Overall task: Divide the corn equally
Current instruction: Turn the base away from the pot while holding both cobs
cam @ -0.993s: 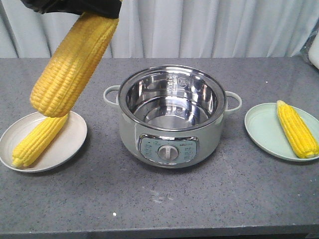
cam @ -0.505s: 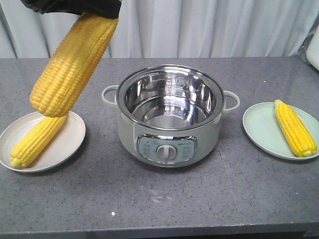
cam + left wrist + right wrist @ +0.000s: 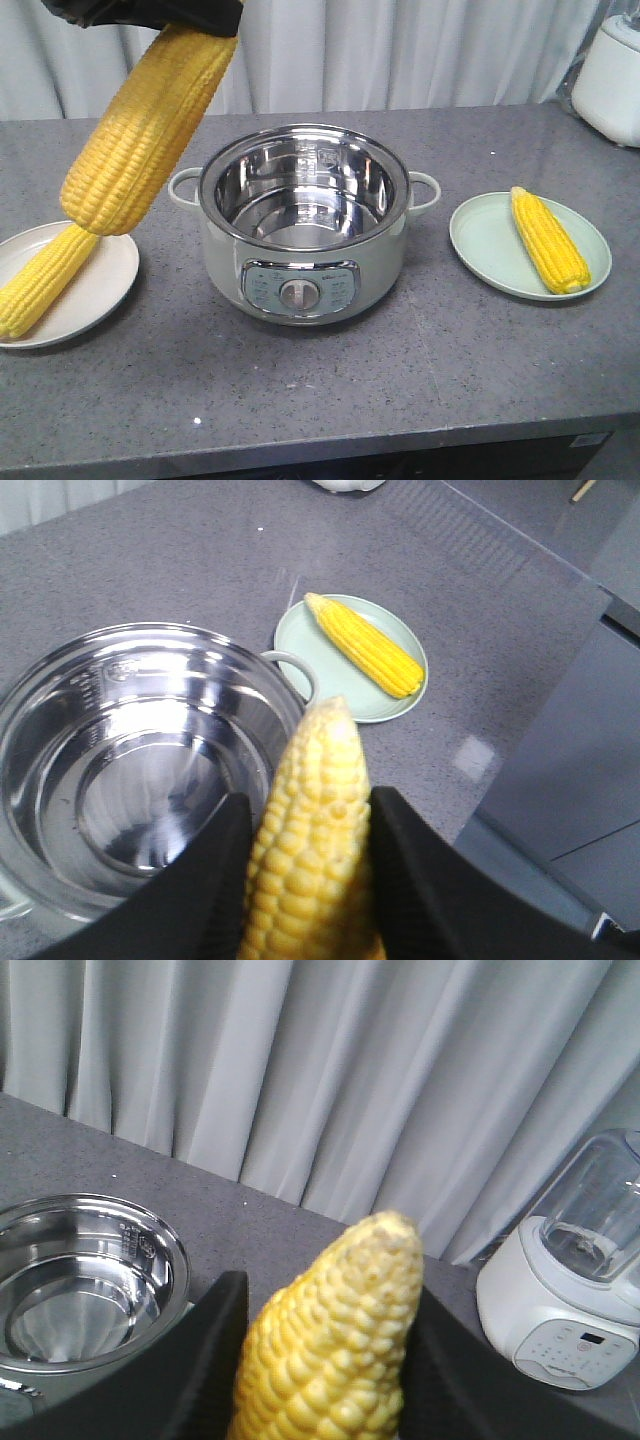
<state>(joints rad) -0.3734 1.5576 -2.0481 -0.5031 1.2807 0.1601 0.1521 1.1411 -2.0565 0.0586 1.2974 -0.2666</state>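
In the front view my left gripper (image 3: 150, 15) hangs at the top left, shut on a big yellow corn cob (image 3: 145, 125) that slants down over the beige plate (image 3: 100, 290). On that plate lies a second cob (image 3: 45, 280). Another cob (image 3: 547, 240) rests on the green plate (image 3: 485, 240) at the right. The left wrist view has the left gripper (image 3: 310, 800) clamping its cob (image 3: 310, 870) above the pot (image 3: 150, 770), with the green plate (image 3: 300, 645) beyond. My right gripper (image 3: 328, 1290) is shut on another cob (image 3: 330, 1350); it is outside the front view.
A pale green electric pot (image 3: 230, 260) with a bare steel bowl stands mid-counter between the plates. At the back right corner stands a white blender (image 3: 615, 70), which the right wrist view shows as the blender (image 3: 575, 1290) before grey curtains. The counter's front edge runs along the bottom.
In the front view the pot and both plates have slid left and the blender has come into sight at the right. The held cob keeps its place in the frame.
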